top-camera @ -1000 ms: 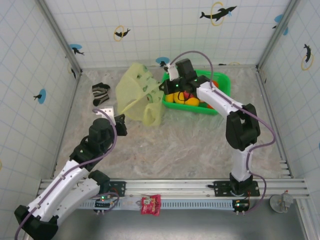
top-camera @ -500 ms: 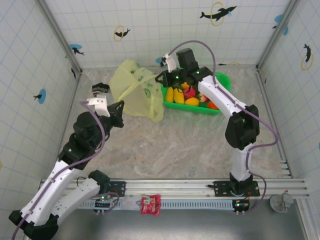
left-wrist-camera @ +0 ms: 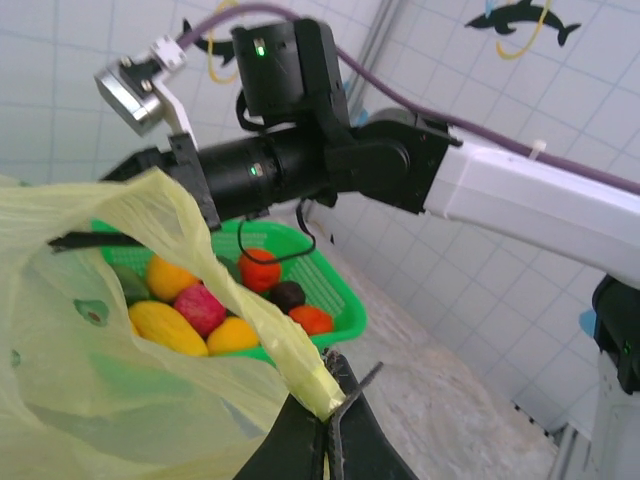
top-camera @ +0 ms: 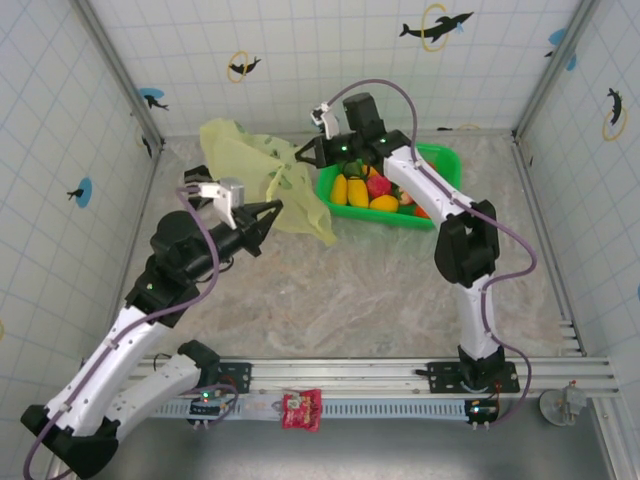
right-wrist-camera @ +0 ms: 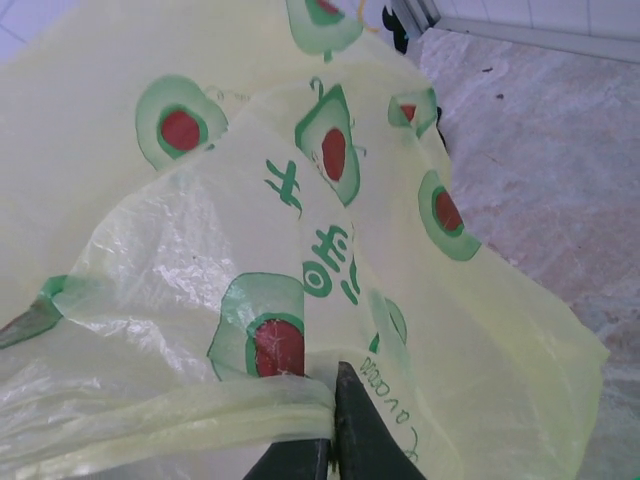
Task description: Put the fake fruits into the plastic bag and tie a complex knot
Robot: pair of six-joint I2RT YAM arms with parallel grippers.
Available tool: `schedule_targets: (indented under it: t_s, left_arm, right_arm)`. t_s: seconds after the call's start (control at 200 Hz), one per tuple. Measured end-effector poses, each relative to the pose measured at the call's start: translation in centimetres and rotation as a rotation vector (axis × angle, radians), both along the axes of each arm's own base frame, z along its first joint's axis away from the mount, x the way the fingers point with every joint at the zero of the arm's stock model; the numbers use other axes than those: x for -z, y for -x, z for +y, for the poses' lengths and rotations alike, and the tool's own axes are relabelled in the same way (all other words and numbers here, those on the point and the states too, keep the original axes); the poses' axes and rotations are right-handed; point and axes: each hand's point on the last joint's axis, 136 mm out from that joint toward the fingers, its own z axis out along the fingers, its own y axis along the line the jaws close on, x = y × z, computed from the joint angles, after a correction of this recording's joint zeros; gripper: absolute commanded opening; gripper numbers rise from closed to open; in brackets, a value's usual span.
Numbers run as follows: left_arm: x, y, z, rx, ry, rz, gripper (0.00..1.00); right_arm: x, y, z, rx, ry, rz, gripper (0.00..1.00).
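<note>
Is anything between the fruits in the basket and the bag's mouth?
Only the basket rim and the right end effector, shut on the bag beside it. The left end effector holds the bag's other edge.

We log: plastic bag (left-wrist-camera: pixel 100 400) in the left pincer (left-wrist-camera: pixel 328 428), thin translucent crinkled film; beyond the pincer, fake fruits (left-wrist-camera: pixel 200 308) glossy, smooth; basket (left-wrist-camera: pixel 345 300) rigid plastic.

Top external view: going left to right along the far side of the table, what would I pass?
Black-and-white striped sock → thin pale yellow-green plastic bag → right arm's fingers, pinching the bag's edge → bright green rigid basket holding glossy plastic fruits.
</note>
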Motion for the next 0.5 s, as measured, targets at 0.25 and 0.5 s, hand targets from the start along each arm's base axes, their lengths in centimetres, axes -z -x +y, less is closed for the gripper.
schedule_targets:
  t_s: [0.25,0.5]
  left_arm:
    - [4.7,-0.7,-1.2,0.034,-0.022,0.106,0.00]
    - [5.5,-1.1,-1.5,0.033,-0.020,0.134,0.00]
  right_arm:
    - [6.1,0.5,-1.1,0.038,0.095,0.108,0.51]
    - [7.2,3.0,-3.5,0.058,0.151,0.104,0.64]
